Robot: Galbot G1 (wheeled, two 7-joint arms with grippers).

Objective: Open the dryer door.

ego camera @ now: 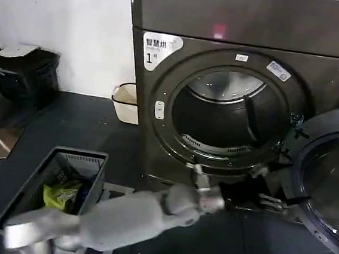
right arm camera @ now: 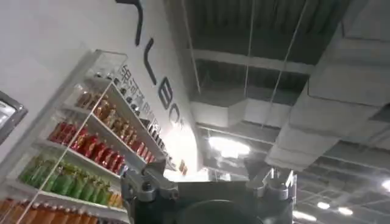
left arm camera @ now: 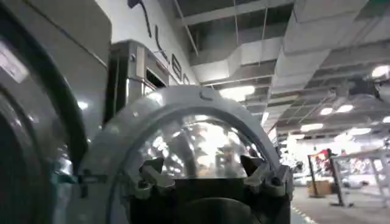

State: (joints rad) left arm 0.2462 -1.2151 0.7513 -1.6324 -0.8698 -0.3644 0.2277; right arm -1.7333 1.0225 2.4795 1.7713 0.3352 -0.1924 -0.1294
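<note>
The big dark grey-bronze front-loading dryer [ego camera: 238,103] stands with its round drum hole exposed, and the large round dryer door [ego camera: 327,178], chrome-rimmed with a dark plastic inner side, is already swung out to the right of that hole, hinged at the hole's right edge. The left claw [ego camera: 270,201] reaches across just below the hole toward the door's lower inner edge; whether its fingers are wide or narrow I cannot tell. The right claw [right arm camera: 207,189] points up at the ceiling, with nothing between its spread fingers. From here the likely trouble is the left arm catching the door and knocking it partway shut, or pushing it hard against its hinge stop.
</note>
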